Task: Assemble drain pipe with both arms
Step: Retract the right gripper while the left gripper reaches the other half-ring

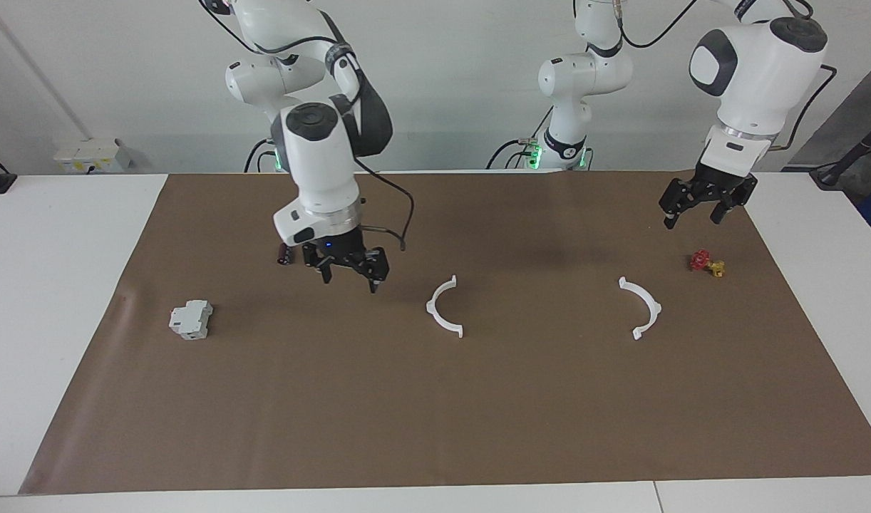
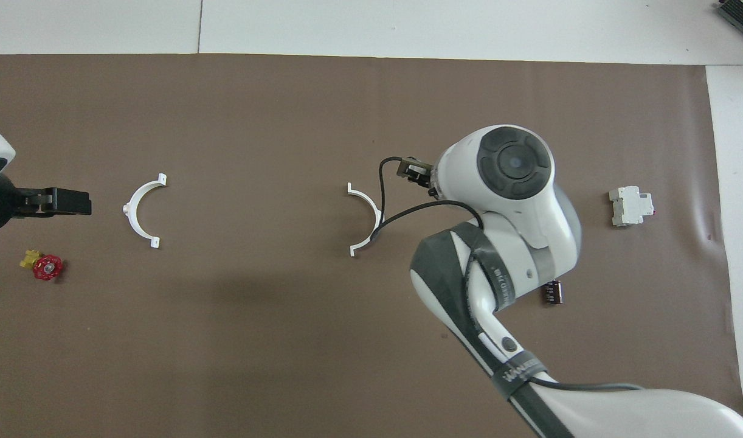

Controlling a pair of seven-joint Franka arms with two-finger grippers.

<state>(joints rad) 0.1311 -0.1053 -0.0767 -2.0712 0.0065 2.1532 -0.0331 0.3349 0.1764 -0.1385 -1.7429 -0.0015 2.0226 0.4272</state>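
Your surroundings: grey-white block [image 1: 191, 319] and dark cylinder [image 1: 285, 254] toward right arm's end; red-yellow valve [image 1: 706, 263] toward left arm's end. Both half-rings [image 1: 444, 307] [image 1: 641, 306] flat on brown mat [image 1: 435, 413], well apart, hollows facing each other. Right gripper [image 1: 350, 272] and left gripper [image 1: 700, 205] raised, jaws open, empty.

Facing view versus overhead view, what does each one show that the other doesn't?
Only the facing view shows the right hand, open and empty, raised over the mat between the dark cylinder and the middle half-ring; overhead, the arm's own body hides it. Only the facing view shows both arm bases. Only the overhead view shows the cylinder's ribbed side. Both show the two half-rings lying apart, the grey-white block, the red and yellow valve, and the left hand, open, over the mat near the valve.
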